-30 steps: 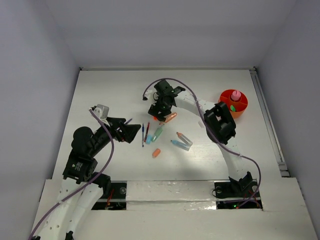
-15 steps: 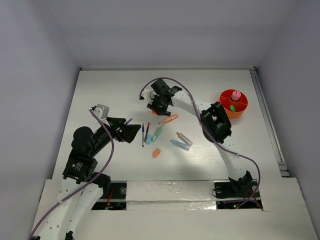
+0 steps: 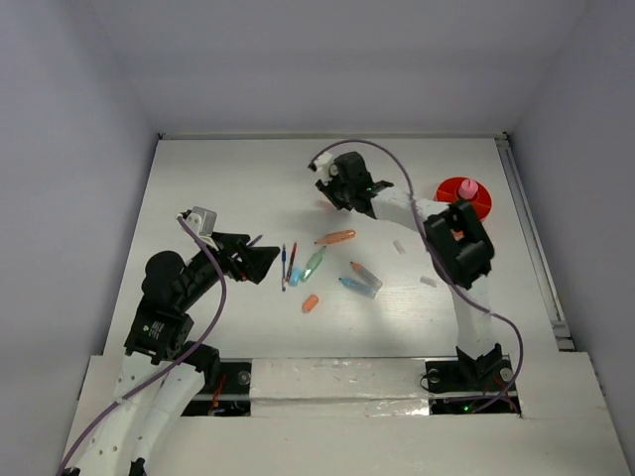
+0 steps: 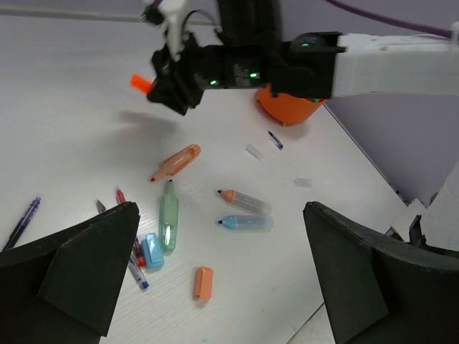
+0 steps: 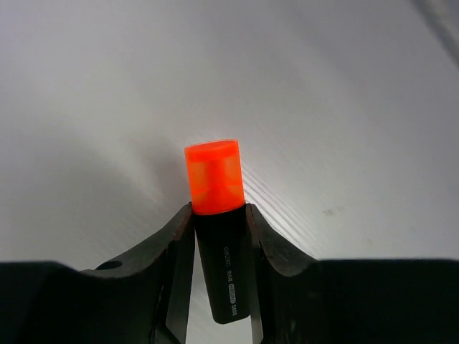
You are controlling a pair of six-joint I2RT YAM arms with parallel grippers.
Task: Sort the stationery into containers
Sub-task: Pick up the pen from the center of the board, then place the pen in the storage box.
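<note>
Right pincer (image 5: 219, 215) grips a black, orange-capped marker (image 5: 223, 276) above the tabletop (image 3: 218, 188), likely bound next for a free compartment of the orange holder (image 4: 283, 111) far right, while the left pincer (image 3: 266, 264) hangs wide open.

A black marker (image 5: 221, 236) capped in bright orange, a pale green highlighter (image 4: 168, 218) and an orange holder (image 4: 290, 111) stand out against the plain white desk (image 3: 218, 178).
</note>
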